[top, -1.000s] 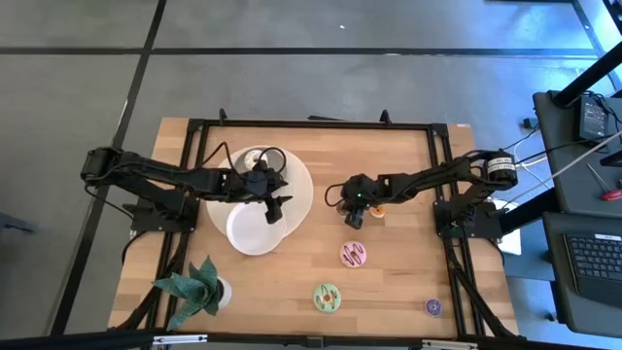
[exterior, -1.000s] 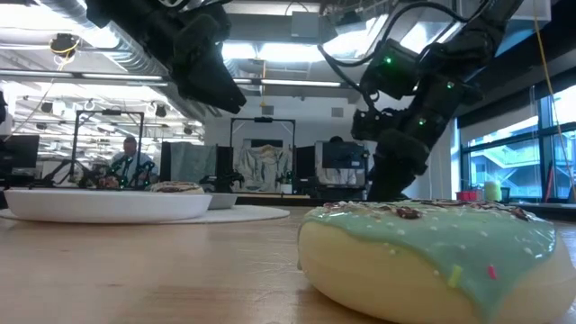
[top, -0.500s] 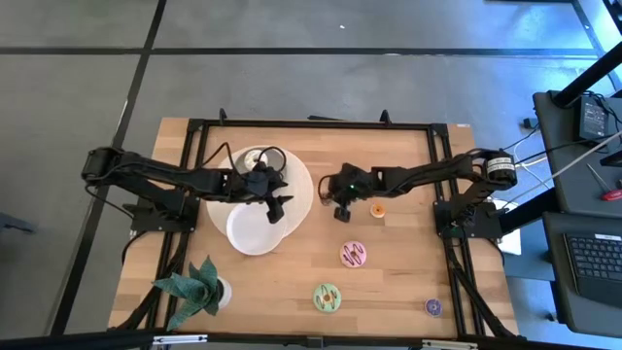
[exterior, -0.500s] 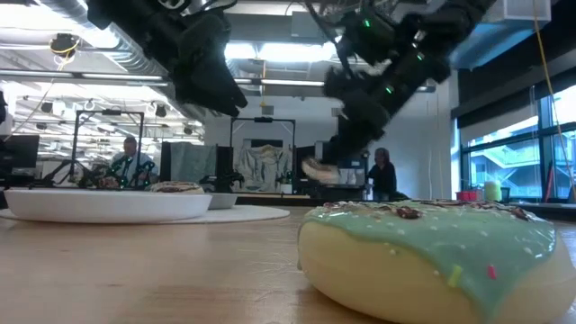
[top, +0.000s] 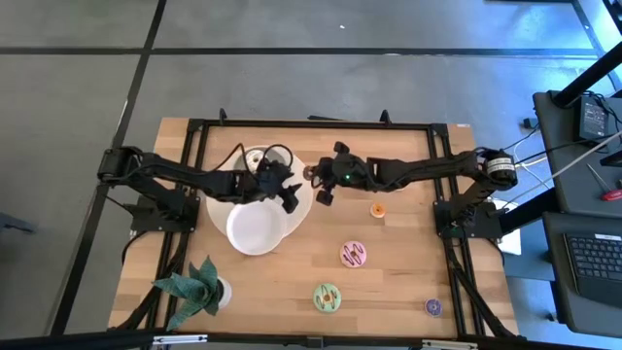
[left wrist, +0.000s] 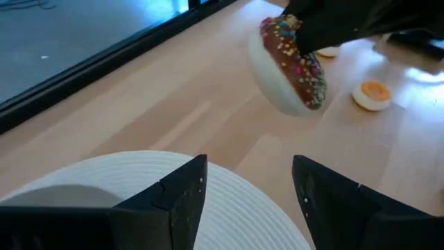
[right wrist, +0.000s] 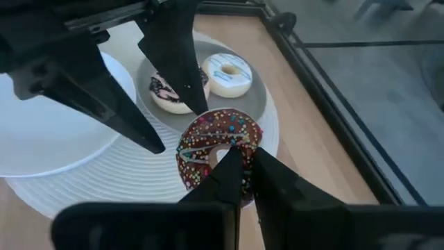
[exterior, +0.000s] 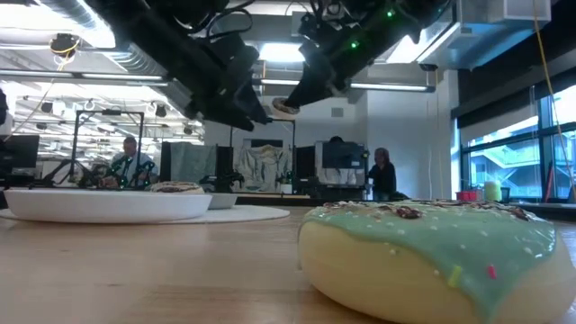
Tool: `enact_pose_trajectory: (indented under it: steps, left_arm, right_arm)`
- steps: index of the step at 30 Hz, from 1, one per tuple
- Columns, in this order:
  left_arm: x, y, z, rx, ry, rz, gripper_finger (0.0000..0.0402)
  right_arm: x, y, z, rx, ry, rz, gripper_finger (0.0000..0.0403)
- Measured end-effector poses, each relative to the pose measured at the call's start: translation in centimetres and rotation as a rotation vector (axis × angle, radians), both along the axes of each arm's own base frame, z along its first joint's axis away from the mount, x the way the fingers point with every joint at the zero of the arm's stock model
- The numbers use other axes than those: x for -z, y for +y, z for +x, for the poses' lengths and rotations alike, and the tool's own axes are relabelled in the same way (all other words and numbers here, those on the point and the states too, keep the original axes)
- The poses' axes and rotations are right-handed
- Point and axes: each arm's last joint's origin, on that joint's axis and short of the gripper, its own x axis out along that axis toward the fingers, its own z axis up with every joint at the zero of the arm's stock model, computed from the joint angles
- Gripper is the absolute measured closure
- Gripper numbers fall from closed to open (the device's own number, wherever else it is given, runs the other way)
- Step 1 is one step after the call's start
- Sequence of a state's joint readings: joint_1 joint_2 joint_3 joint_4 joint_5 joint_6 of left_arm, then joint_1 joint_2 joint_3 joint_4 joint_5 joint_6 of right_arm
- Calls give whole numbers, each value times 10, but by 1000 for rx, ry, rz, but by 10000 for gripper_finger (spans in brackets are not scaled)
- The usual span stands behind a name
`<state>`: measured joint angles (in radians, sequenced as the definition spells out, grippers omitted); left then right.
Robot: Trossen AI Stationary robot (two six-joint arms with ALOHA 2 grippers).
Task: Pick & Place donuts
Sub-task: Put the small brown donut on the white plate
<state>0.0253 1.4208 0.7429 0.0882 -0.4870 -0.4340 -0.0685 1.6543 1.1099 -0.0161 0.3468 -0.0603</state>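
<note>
Two dark robot arms meet above a wooden surface [top: 389,253], near a group of white plates [top: 255,231] at its left. The right gripper [right wrist: 239,161] has its fingers pinched nearly together on the rim of a chocolate donut with coloured sprinkles [right wrist: 216,151], one finger through the hole; it holds the donut in the air over the edge of the ribbed white plate [right wrist: 125,182], apparently to hand it over to the left gripper. Two donuts already lie on a small grey dish [right wrist: 253,97] there: a white-iced donut [right wrist: 229,73] and a dark-iced donut [right wrist: 166,92]. The left gripper [left wrist: 250,191] hangs over the plates just beside the carried donut, its fingers wide apart and holding nothing, seemingly moving in to take it. Four donuts remain on the bare surface: an orange donut [top: 378,208], a pink donut [top: 353,255], a green donut [top: 327,297] and a purple donut [top: 433,307].
</note>
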Motion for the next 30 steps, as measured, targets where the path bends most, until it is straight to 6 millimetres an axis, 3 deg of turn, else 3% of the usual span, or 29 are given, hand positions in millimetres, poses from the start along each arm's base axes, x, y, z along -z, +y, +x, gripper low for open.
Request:
enact_pose_trajectory:
  steps: [11, 30]
  left_arm:
    - [-10, 1, 6, 17, -126, -1, 192]
    - [-15, 1, 8, 47, -155, 29, 195]
  right_arm:
    - [-1, 3, 0, 52, 2, -43, 370]
    - [-2, 18, 2, 7, -18, -52, 370]
